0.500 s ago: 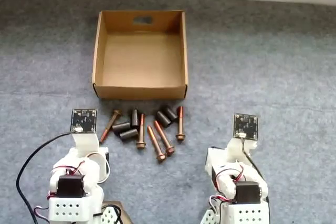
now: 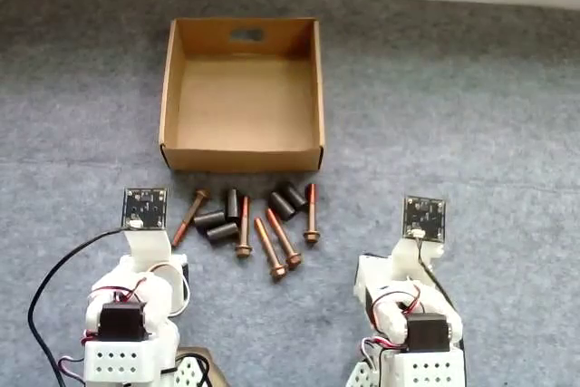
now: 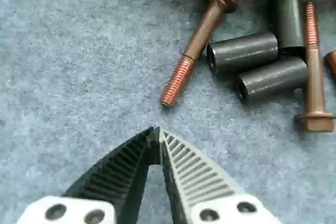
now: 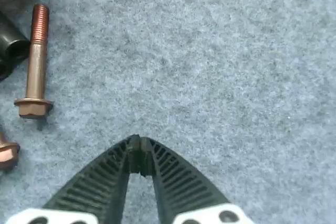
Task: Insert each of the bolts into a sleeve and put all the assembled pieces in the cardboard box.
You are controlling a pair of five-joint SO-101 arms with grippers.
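Cardboard box [image 2: 241,159]: is standing open-topped and holding nothing, beyond the loose parts as seen from both arms.
Worktop [image 2: 471,115]: grey felt surface is carrying every part loose; no bolt is sitting in a sleeve yet.
Left hand [image 3: 157,136]: is hovering low over the felt, ribbed fingers clenched tip to tip and gripping nothing.
Right hand [image 4: 137,149]: is likewise clenched on nothing, over bare felt.
Leftmost bolt [image 3: 198,45]: is lying just ahead of the left hand. Its threaded end is pointing back at the fingertips and its head towards the box. The long axis is running slantwise, close to the line of reach. Judged the nearest pick for the left arm.
Near sleeves [image 3: 242,52]: two dark sleeves are lying side by side and touching, close against that bolt's shank, open bores facing it. A third sleeve [image 3: 285,9] is lying beyond them.
Rightmost bolt [image 4: 35,61]: is lying off to one side of the right hand, head towards the arm, thread towards the box. It is nearer the right arm than the left.
Middle group: three more bolts and two sleeves [image 2: 286,200] are lying between the outer bolts.
Obstruction: the left hand is needing to release its fingers before descending. The sleeves are crowding the shank, while the threaded end is lying on open felt.
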